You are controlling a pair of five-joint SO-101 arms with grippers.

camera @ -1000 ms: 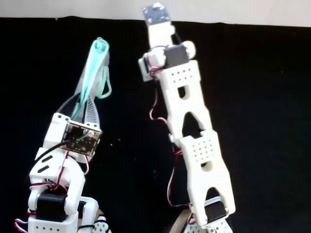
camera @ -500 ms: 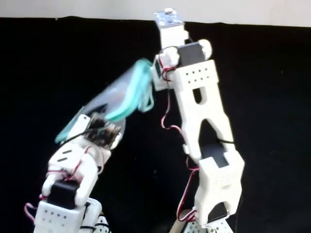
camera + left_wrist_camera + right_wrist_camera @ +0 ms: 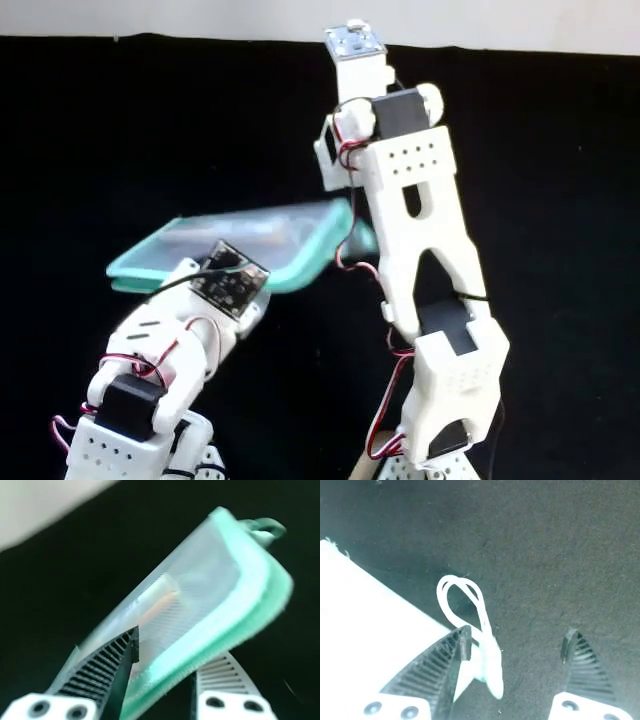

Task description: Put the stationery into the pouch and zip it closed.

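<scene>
Mint-green trim edged the clear mesh zip pouch (image 3: 250,235), which hung flat above the black cloth-covered table (image 3: 560,200), off toward nine o'clock from the middle of the high view, with its rounded end pointing to three o'clock. The left gripper (image 3: 162,660) had its jaws clamped on the pouch's near edge, one ribbed finger on each face. A pale stick-like piece of stationery (image 3: 160,597) lay inside the mesh, too blurred to name. The right gripper (image 3: 517,642) sat at the pouch's three o'clock end with its jaws spread wide and gripping nothing. The mint-green zip pull with its looped cord (image 3: 489,660) lay between them, just beside one finger and well apart from the other. By my reading the loading was done and the zipping step was in hand, with the right arm lining up on the pull. Whether the zip was already partly run, I could not tell. The next move called for the right jaws to centre on the pull and close on the tab rather than the loose cord. The pull would then be drawn along the trim while the left gripper braced the pouch against the tug.
</scene>
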